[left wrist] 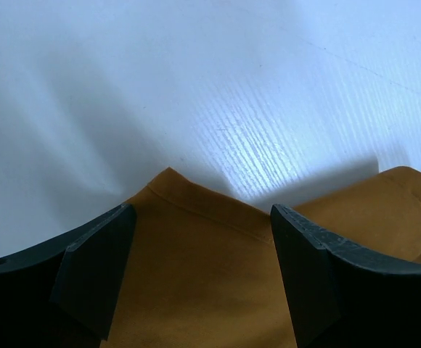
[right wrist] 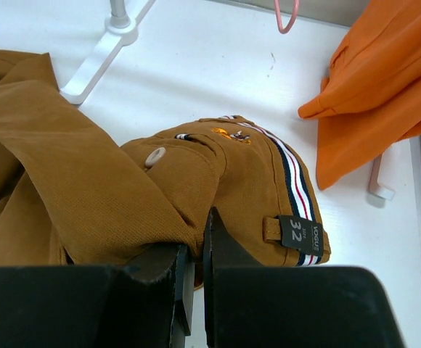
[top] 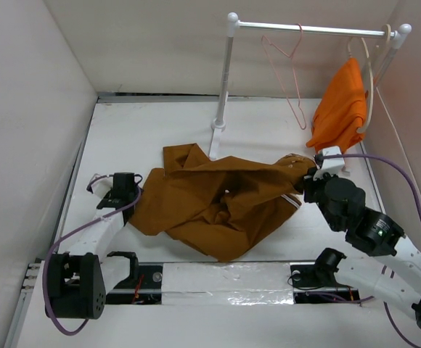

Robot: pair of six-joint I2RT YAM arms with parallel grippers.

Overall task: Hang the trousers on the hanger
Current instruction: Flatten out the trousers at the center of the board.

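The ochre-brown trousers (top: 218, 203) lie crumpled across the middle of the table. My right gripper (top: 312, 177) is shut on their waist end; in the right wrist view its jaws (right wrist: 194, 243) pinch a fold of fabric beside the striped waistband (right wrist: 294, 181) and a button. At the left end of the trousers my left gripper (top: 128, 190) stands open, and in the left wrist view its jaws (left wrist: 203, 239) straddle a hemmed edge of the cloth (left wrist: 203, 290) without pressing it. The pink wire hanger (top: 292, 80) hangs bare from the rail at the back, and its lower tip (right wrist: 287, 18) shows in the right wrist view.
A white clothes rack (top: 312, 29) stands at the back, its foot (right wrist: 116, 29) just beyond the trousers. An orange garment (top: 341, 109) hangs on a cream hanger (top: 370, 72) at the rail's right end, close above my right gripper. White walls enclose the table.
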